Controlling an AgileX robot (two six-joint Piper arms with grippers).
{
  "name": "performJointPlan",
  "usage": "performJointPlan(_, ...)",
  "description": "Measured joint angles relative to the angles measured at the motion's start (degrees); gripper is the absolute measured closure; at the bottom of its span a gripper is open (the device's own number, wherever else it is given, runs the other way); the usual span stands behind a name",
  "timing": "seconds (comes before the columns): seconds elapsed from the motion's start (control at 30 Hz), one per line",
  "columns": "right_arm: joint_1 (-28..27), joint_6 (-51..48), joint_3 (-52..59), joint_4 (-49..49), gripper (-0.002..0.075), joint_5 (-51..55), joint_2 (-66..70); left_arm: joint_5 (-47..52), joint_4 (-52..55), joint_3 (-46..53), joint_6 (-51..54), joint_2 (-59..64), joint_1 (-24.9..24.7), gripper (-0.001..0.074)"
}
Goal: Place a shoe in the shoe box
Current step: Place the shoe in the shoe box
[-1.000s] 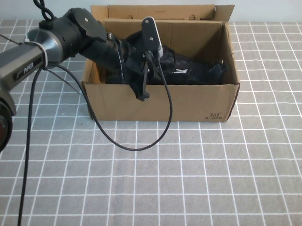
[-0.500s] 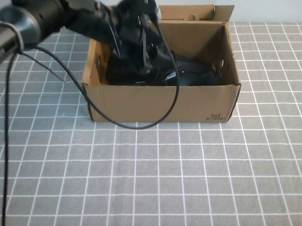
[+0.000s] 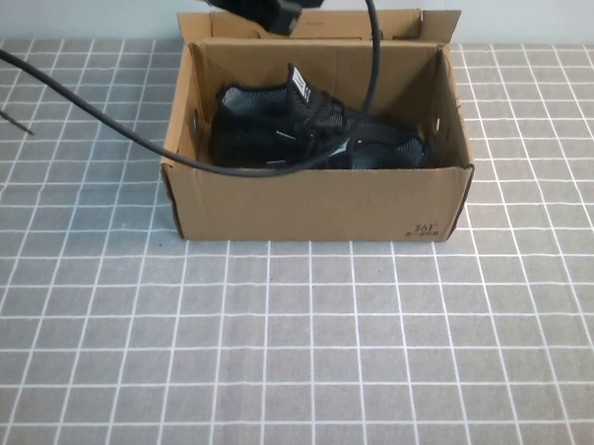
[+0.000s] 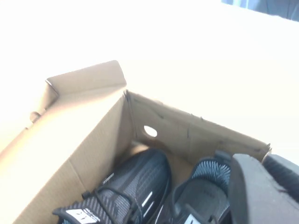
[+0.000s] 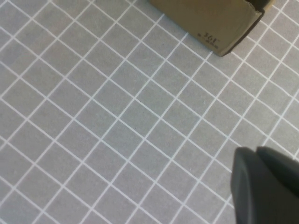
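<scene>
The brown cardboard shoe box (image 3: 318, 199) stands open at the back of the tiled table. Black mesh shoes (image 3: 301, 134) lie inside it, heels toward opposite ends. The left wrist view looks down into the box (image 4: 84, 140) and shows two black shoes side by side, one (image 4: 140, 182) beside the other (image 4: 205, 191). My left gripper (image 4: 268, 172) is shut and empty, raised above the box; its arm (image 3: 277, 0) shows at the top edge of the high view. My right gripper (image 5: 261, 163) is shut and empty above the tiles, away from the box corner (image 5: 224, 28).
A black cable (image 3: 134, 127) hangs from the left arm across the box's left wall and the table. The box's back flaps (image 3: 315, 24) stand upright. Grey tiled table (image 3: 320, 362) spreads in front of the box.
My left arm has lifted up and back out of the box, leaving the shoe inside. Its fingers, together a second ago, are still together.
</scene>
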Motion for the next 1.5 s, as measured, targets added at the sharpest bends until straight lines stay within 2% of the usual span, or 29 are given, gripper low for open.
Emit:
performJointPlan(0.2, 0.00, 5.39, 0.00, 0.00, 0.0742, 0.12, -3.51, 0.88, 2.79, 0.00, -2.92, -4.22, 0.00, 0.0732)
performJointPlan(0.33, 0.00, 8.95, 0.00, -0.20, 0.0742, 2.42, -8.10, 2.62, 11.41, 0.38, -11.00, -8.93, 0.00, 0.0734)
performJointPlan(0.47, 0.00, 11.00, 0.00, -0.24, 0.0742, 4.40, -14.47, -0.71, 18.50, 6.81, -16.77, -16.20, 0.12, 0.0735)
performJointPlan(0.8, 0.00, 13.38, 0.58, -0.24, 0.0742, 5.43, -33.79, -26.89, 20.32, 45.83, -21.31, -46.70, 0.45, 0.0735)
performJointPlan(1.0, 0.00, 13.39, 8.18, -0.47, 0.0742, 4.96, -41.70, -36.65, 19.67, 66.14, -21.76, -62.08, 0.45, 0.0735)
performJointPlan(1.1, 0.00, 13.39, 13.70, -0.58, 0.0742, 0.30, -46.25, -43.12, 17.47, 75.34, -21.76, -68.14, 0.45, 0.0735)
performJointPlan(1.27, 0.00, 15.51, 24.94, -0.35, 0.0742, -14.97, -53.45, -56.11, 12.32, 89.00, -21.99, -75.51, 0.45, 0.0736)
performJointPlan(1.5, 0.00, 17.50, 42.66, -0.24, 0.0742, -36.78, -57.90, -67.10, 5.15, 102.13, -21.99, -76.84, 0.45, 0.0736)
